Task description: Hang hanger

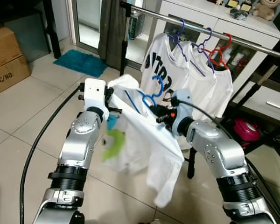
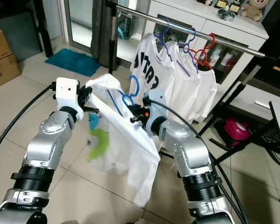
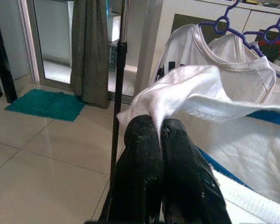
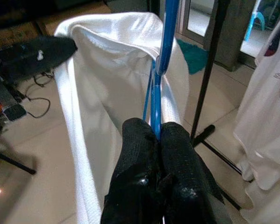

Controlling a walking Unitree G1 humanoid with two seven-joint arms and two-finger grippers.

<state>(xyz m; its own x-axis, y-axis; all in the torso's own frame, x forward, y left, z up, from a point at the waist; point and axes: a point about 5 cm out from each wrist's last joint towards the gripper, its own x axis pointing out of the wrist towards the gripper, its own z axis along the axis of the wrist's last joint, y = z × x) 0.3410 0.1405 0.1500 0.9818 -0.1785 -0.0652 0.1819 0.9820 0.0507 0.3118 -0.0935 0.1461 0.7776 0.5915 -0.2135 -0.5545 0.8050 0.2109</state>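
While the white shirt is held up between both arms, the scene sorts out like this.

Blue hanger point(image 1: 151, 93): in the middle of the left eye view, its hook standing up above the shirt's collar, below and short of the rail.
Right gripper point(image 4: 157, 135): its two black fingers are pressed together on the blue hanger's neck, just under the hook; this grip keeps the hook free and pointing up so it can go over the rail.
White shirt point(image 1: 144, 149): draped over the hanger, hanging down toward the lower middle of the frame, with a green patch point(image 1: 113, 144) on its left side.
Left gripper point(image 3: 159, 128): fingers clamped on a fold of the shirt at its shoulder, likely to spread the cloth and stop it sliding off the hanger.
Rail point(image 1: 252, 42): a silver bar running across the upper right of the frame, on a dark stand.
Hung shirts point(image 1: 196, 79): three white ones already on the rail, two on purple hangers point(image 1: 179, 35) and one on a red hanger point(image 1: 219, 53).
Free room: the rail to the left of the hung shirts looks bare, a fair place for the hook.
Progress: hanger loaded and lifted, not yet on the rail.
Floor point(image 1: 37, 116): pale tiles, a teal mat point(image 1: 81, 63) and a cardboard box point(image 1: 7, 60) at upper left.
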